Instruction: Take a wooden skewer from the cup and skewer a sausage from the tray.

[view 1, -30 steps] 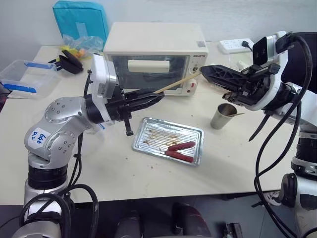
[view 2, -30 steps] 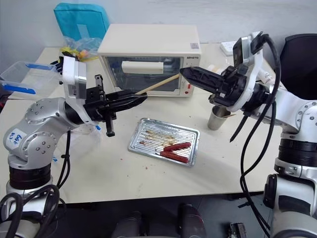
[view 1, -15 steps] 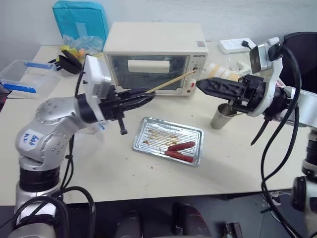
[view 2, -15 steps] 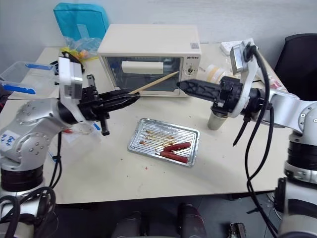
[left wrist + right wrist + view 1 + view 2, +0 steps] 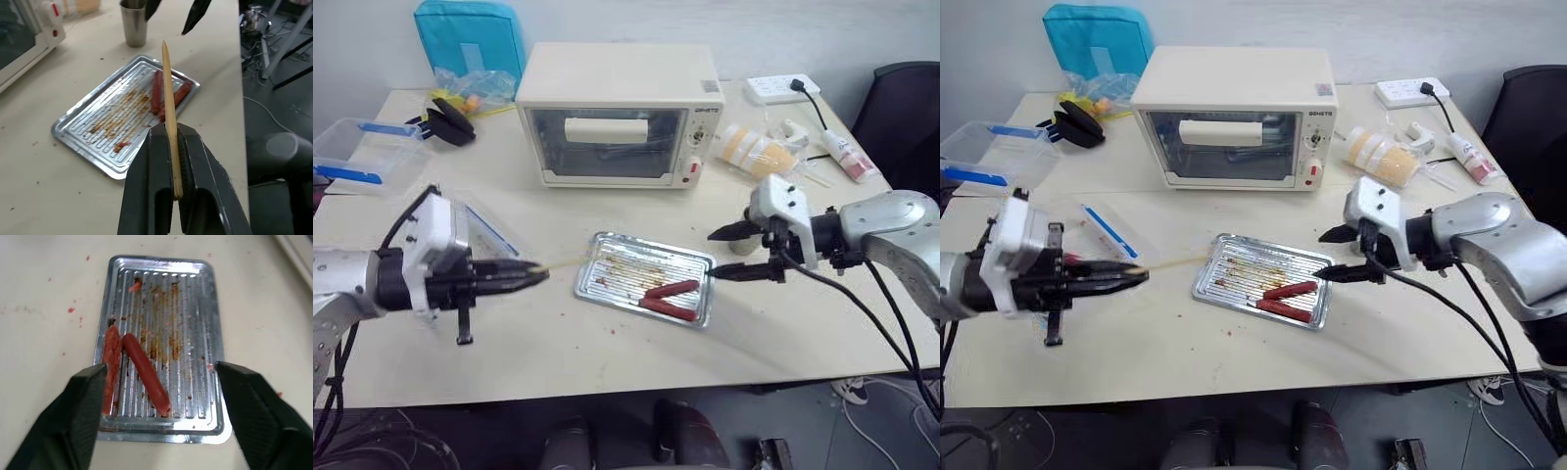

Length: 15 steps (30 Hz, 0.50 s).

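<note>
Skewer out of cup: left gripper (image 5: 173, 161) fingers clamp the wooden skewer (image 5: 169, 98), tip toward the tray (image 5: 210, 308). Right gripper (image 5: 159, 396) fingers spread wide, empty, straddling both sausages (image 5: 145, 372). Next, probably: pin one sausage, drive tip in lengthwise

Bare table (image 5: 558, 333) flanks the tray (image 5: 607, 257); toaster oven (image 5: 619, 113) stands behind.

the table (image 5: 607, 343) is pale cream, dotted with a few small red specks near the tray (image 5: 215, 323), which is shiny silver with parallel ridges and brown grease streaks. two glossy reddish-brown sausages (image 5: 145, 373) lie in it. the wooden skewer (image 5: 169, 112) is pale tan. both claws are black, the left claw (image 5: 172, 193) and the right claw (image 5: 161, 406) alike, on silver-grey arms with white wrist blocks. the cup (image 5: 134, 24) is brushed steel grey. the toaster oven (image 5: 619, 113) is cream with a red knob and a dark glass door. a teal bag (image 5: 470, 39) sits behind, and a clear box (image 5: 357, 157) has blue clips.
</note>
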Available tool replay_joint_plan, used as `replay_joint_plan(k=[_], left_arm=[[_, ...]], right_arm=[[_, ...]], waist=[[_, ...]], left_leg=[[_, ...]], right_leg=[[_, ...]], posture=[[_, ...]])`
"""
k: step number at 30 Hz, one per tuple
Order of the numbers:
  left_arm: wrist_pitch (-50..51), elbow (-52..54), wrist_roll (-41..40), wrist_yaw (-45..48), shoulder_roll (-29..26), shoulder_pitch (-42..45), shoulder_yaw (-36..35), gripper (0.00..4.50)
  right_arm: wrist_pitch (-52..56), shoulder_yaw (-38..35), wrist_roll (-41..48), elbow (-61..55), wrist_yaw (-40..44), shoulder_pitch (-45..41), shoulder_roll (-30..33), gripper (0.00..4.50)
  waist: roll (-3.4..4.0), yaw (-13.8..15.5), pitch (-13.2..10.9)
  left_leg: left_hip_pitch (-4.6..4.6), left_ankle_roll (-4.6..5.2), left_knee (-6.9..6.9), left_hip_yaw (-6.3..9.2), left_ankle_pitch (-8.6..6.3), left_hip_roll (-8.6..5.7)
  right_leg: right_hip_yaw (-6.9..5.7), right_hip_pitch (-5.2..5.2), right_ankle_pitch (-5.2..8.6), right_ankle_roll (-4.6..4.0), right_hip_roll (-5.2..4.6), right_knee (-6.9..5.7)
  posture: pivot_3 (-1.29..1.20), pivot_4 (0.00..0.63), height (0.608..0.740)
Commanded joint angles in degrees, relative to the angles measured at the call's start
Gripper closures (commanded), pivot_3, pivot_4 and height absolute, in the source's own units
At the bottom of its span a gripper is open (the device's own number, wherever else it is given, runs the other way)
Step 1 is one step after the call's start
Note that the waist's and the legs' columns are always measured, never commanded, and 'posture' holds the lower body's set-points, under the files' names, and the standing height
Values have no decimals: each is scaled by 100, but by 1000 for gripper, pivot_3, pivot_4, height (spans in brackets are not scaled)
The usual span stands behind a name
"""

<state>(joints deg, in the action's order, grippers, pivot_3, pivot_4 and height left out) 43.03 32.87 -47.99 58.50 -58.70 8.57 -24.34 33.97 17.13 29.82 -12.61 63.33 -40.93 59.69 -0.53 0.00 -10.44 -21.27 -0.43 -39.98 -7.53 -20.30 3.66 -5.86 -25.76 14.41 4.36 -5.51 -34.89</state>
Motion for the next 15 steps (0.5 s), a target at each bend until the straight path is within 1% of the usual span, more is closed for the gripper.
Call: replay_joint_plan(k=[1, 3, 6, 9, 13, 15], left_arm=[[57, 288, -285, -182, -30, 71, -193, 4500], [92, 370, -373, -260, -25, 49, -192, 4500], [102, 465, -420, -311, -33, -74, -263, 4500], [83, 409, -402, -370, -48, -105, -324, 4500], [64, 389, -428, -445, -47, -43, -285, 4500], [47, 371, -431, -476, -38, 27, -222, 4500]], right_arm=[[-754, 177, -917, 214, 79, -11, -168, 24], [-928, 226, -1202, 387, 128, -16, -289, 24], [-735, 151, -1249, 396, 237, 24, -415, 24], [-225, -144, -929, -98, 288, 229, -391, 655], [377, -443, -725, -841, 8, 653, -384, 1985], [755, -511, -656, -1206, -206, 887, -422, 1985]], waist=[[0, -6, 0], [0, -15, 0], [0, -19, 0], [0, -18, 0], [0, -14, 0], [0, -13, 0]], left_leg=[[0, 0, 0, 0, 0, -2], [2, 0, -1, -2, 0, -4], [2, 0, 0, -7, 0, -3], [2, -1, 2, -11, 0, 0], [3, -2, 1, -9, -1, 1], [6, -2, 0, -5, -1, 0]], right_leg=[[2, 0, 0, 0, -3, -2], [6, -1, 0, 0, -3, -6], [5, -1, 0, 0, -1, -7], [2, -3, 4, -6, 2, -10], [3, -4, 4, -8, 1, -11], [3, -1, 4, -8, 0, -12]], posture=[[0, 150, 740], [0, 150, 740], [0, 150, 740], [0, 150, 740], [0, 150, 740], [0, 150, 740]])
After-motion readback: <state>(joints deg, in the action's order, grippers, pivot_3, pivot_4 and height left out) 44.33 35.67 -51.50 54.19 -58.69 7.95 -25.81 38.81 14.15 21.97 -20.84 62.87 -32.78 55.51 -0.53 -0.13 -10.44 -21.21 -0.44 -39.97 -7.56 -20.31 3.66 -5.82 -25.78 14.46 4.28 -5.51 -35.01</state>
